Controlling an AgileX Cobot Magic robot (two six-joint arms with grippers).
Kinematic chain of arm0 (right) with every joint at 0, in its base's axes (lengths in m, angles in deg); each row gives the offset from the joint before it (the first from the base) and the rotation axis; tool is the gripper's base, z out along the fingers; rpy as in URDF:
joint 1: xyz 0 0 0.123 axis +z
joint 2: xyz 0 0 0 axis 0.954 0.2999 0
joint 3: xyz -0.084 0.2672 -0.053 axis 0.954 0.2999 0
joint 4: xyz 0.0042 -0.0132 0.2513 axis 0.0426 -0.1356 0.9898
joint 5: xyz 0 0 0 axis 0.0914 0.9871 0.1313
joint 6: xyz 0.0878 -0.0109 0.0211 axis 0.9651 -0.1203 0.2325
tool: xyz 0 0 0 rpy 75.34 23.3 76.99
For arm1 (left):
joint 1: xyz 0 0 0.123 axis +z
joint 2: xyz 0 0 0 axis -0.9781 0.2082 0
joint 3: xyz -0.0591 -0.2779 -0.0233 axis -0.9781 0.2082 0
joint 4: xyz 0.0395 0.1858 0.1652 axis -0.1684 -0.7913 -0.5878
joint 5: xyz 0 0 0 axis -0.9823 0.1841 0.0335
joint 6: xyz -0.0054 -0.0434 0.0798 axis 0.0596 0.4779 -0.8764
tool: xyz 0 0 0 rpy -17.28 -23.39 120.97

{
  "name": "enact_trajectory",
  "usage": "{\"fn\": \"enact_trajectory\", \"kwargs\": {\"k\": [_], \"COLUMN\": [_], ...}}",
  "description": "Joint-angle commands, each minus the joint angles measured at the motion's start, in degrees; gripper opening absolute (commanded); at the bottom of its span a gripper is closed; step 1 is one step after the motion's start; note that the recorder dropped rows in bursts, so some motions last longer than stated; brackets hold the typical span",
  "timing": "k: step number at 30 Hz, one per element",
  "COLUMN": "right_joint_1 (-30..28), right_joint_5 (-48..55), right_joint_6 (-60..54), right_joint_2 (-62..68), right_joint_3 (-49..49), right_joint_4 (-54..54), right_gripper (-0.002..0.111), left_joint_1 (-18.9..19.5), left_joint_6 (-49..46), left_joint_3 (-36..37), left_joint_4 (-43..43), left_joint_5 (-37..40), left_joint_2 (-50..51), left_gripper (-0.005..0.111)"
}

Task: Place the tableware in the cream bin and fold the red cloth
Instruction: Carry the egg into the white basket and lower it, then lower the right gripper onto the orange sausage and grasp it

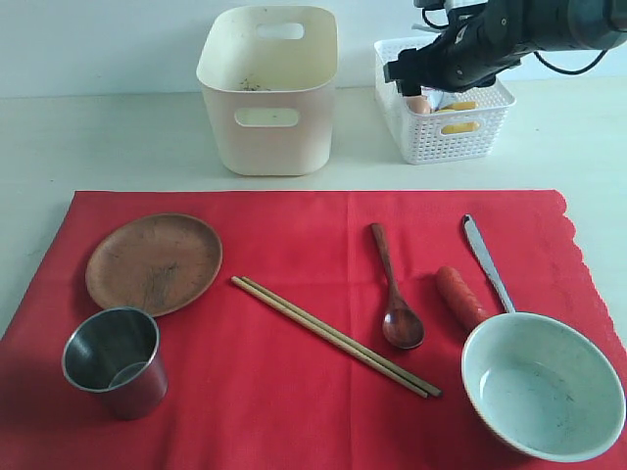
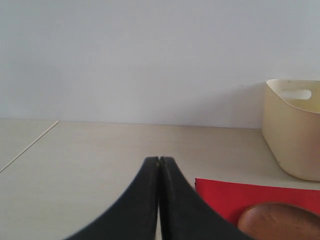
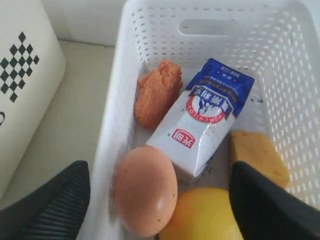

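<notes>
One plate [image 1: 154, 262], one cup [image 1: 115, 360], two chopsticks [image 1: 333, 335], one spoon [image 1: 397, 294], one knife [image 1: 487, 261], one bowl [image 1: 542, 385], one carrot [image 1: 460, 297], one cloth [image 1: 294, 392], one bin [image 1: 267, 137], one basket [image 1: 460, 142], one egg [image 3: 145, 190], one carton [image 3: 205, 117], one lemon [image 3: 202, 215], one cheese block [image 3: 257, 157].

Matt red cloth [image 1: 294, 392]; grainy wooden plate [image 1: 154, 263]; shiny steel cup [image 1: 113, 360]; glossy dark wooden spoon [image 1: 390, 289]; smooth cream plastic bin [image 1: 294, 147]; perforated white plastic basket [image 1: 451, 142]; glazed bowl [image 1: 544, 384].
</notes>
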Motion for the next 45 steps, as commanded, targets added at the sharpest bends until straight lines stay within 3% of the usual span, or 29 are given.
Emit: {"fn": "enact_trajectory", "kwargs": {"k": [1, 14, 20, 25, 31, 39, 45], "right_joint_1": [-0.18, -0.18, -0.18, 0.37, 3.47, 11.59, 12.77], "right_joint_5": [5.62, 23.23, 30.86, 31.42, 28.90, 26.05, 23.20], "right_joint_6": [0.17, 0.07, -0.52, -5.31, -5.43, -2.39, 2.27], "right_joint_2": [-1.33, -13.96, -19.40, -25.12, -31.55, -34.26, -34.17], "right_joint_3": [-0.76, -0.76, 0.25, 7.30, 18.46, 33.00, 39.80], "right_joint_4": [0.00, 0.00, 1.45, 7.09, 7.40, 6.51, 3.91], "right_gripper": [0.076, 0.074, 0.045, 0.019, 0.001, 0.000, 0.023], "left_joint_1": [-0.37, -0.37, -0.37, -0.37, -0.37, -0.37, -0.37], "left_joint_6": [-0.16, -0.16, -0.16, -0.16, -0.16, -0.16, -0.16], "left_joint_3": [0.02, 0.02, 0.02, 0.02, 0.02, 0.02, 0.02], "left_joint_4": [-0.05, -0.05, -0.05, -0.05, -0.05, -0.05, -0.05], "left_joint_5": [-0.10, -0.10, -0.10, -0.10, -0.10, -0.10, -0.10], "left_joint_2": [-0.33, -0.33, -0.33, -0.33, -0.33, -0.33, -0.33], "left_gripper": [0.003, 0.003, 0.003, 0.003, 0.003, 0.003, 0.003]}}
